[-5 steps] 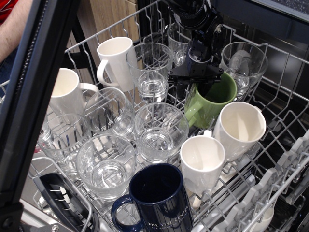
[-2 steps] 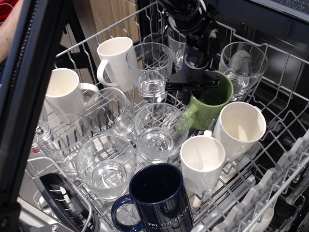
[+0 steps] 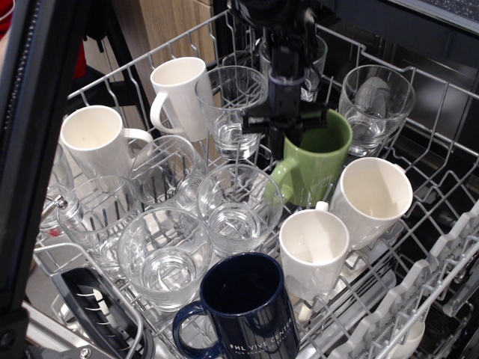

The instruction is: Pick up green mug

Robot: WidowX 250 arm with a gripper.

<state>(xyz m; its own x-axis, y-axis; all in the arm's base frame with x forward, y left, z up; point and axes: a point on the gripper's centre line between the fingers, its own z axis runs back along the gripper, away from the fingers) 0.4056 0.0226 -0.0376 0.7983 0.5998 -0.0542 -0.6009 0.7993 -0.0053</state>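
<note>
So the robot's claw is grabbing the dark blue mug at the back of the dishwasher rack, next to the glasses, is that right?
Not quite. The gripper is at the rim of the green mug at the back of the rack, next to the glasses. The navy blue mug stands untouched at the front. The observation.image view shows this.

Black gripper [image 3: 288, 129]: fingertips hidden behind the rim of the olive-green glossy ceramic mug [image 3: 314, 166], so jaw state can't be read; arm cut off by the top edge. Mug's lower body hidden behind the clear drinking glass [image 3: 236, 206] and the tilted white ceramic mug [image 3: 370, 198]. Navy blue mug with white lettering [image 3: 243, 310] cut off at the bottom edge, lettering too small to read fully. Blurred black bar [image 3: 45, 142] hides the wire dish rack's [image 3: 441, 161] left side.
</note>
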